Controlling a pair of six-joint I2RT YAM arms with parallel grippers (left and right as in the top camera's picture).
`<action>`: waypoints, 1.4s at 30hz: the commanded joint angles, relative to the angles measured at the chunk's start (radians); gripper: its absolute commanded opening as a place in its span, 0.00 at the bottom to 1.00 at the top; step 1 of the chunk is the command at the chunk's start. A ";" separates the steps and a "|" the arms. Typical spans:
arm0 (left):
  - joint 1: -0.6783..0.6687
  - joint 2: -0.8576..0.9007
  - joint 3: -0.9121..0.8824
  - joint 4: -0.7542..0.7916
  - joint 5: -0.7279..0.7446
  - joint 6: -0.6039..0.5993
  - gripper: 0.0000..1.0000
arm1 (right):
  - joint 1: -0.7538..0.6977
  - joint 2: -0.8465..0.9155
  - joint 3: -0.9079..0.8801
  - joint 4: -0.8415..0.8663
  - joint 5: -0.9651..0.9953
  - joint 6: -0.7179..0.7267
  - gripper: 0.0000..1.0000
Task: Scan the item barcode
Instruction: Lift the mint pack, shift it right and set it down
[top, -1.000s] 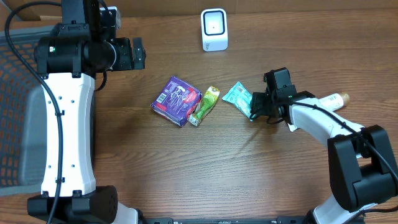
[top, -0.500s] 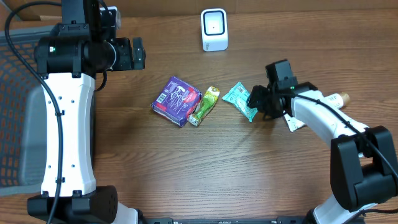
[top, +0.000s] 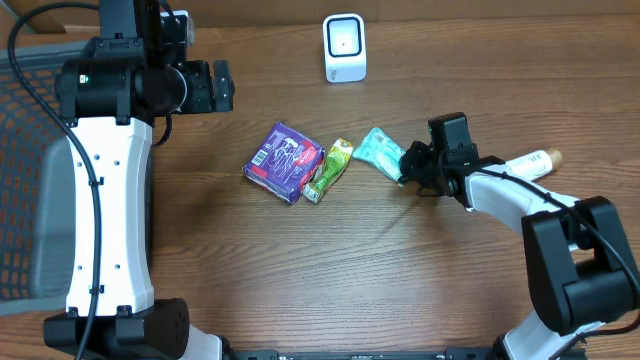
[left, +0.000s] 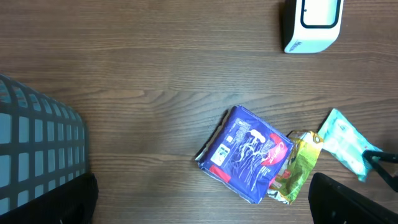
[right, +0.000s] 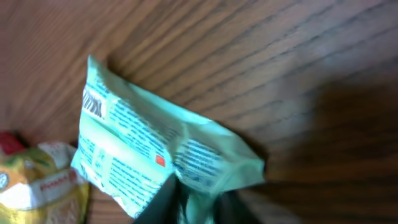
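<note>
Teal packet (top: 379, 151) lies on the brown wooden table (top: 300, 280), right of the middle. It is below the white scanner (top: 345, 47), which stands at the far edge of the table. The two are well apart.

The right gripper (top: 411, 169) is at the packet's right end. In the right wrist view its two dark fingers come close together on the packet's edge, and the shiny wrap is crumpled there. The jaws are narrow and pinch the packet. That same view shows small print, a little red mark and a black striped patch on the side of the packet that faces the camera. I cannot tell if the packet's other end is touching the table.

A green and yellow packet (top: 330, 169) lies just left of the teal packet, with a small gap between them. A purple packet (top: 285, 161) lies just left of that one and seems to touch it.

A white bottle (top: 528, 162) with a tan cap lies on its side behind the right arm, near the right edge of the table.

The left gripper (top: 228, 87) is up high on the left, far from all the packets. Its jaws are wide and hold nothing. A grey basket (top: 20, 200) sits at the left edge.
</note>
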 joint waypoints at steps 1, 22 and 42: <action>0.003 0.002 0.006 0.001 0.008 0.023 1.00 | -0.013 0.041 -0.013 -0.001 -0.042 -0.092 0.04; 0.003 0.002 0.006 0.001 0.008 0.023 1.00 | -0.294 -0.359 0.032 -0.314 -0.737 -0.464 0.04; 0.003 0.002 0.006 0.001 0.008 0.023 1.00 | -0.108 -0.272 0.110 -0.591 -0.303 -0.673 0.04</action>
